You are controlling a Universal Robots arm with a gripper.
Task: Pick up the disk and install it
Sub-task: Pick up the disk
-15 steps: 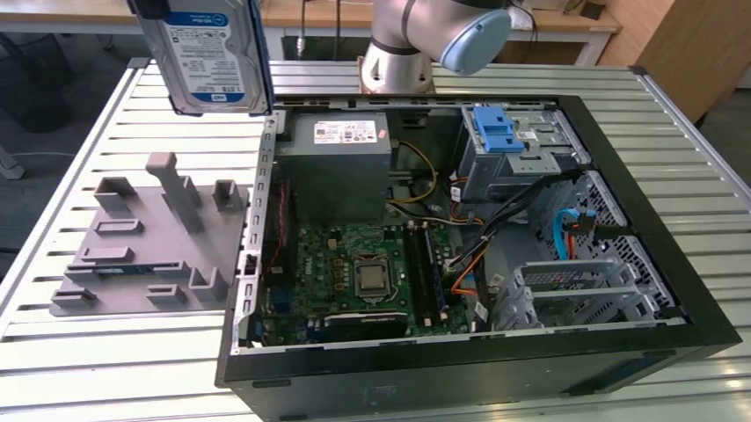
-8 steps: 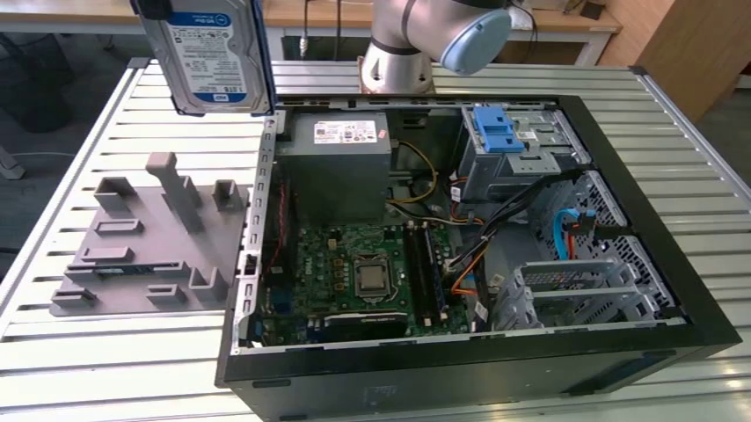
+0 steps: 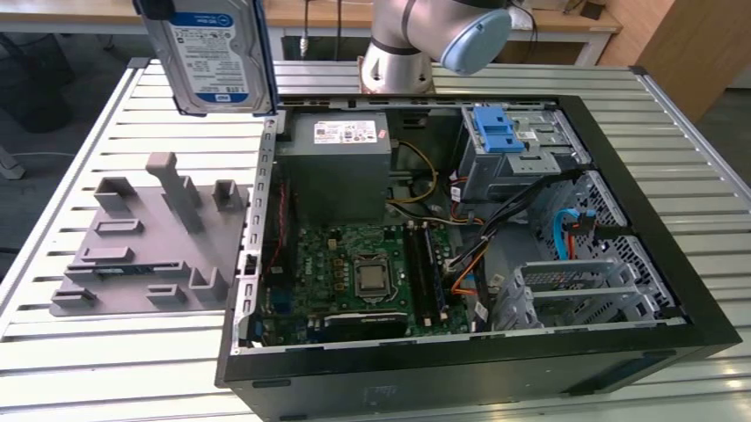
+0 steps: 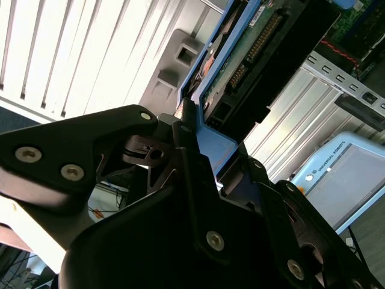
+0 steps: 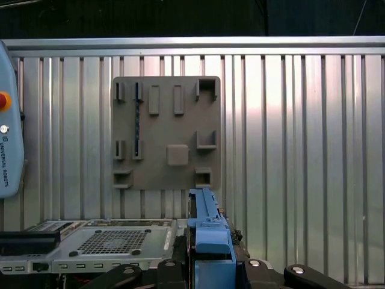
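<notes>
Because the tool (image 4: 213, 141) is clenched on just the blue rail along the disk's (image 3: 220, 57) edge, as the second wrist view shows, the hold looks narrow, and that is where trouble would start. In the exterior view the disk hangs upright in the upper left of the frame with its label facing out. It is off the counter (image 3: 105, 369), above the grey fixture plate (image 3: 129, 255) in the frame. It is also well apart from the metal drive bay (image 3: 534, 163) in the upper right of the open computer case (image 3: 470, 356).

A slip or twist in the grasp would likely tilt the drive, so its rails could meet the bay crooked and jam. Loose cables (image 3: 516, 220) drape just below the bay in the frame and might snag a corner. If the plastic rail flexes or lets go over the case, the drive could drop onto the motherboard (image 3: 352, 272). The blue latch (image 3: 499, 132) atop the bay might also block entry; I cannot tell how it is set.
</notes>
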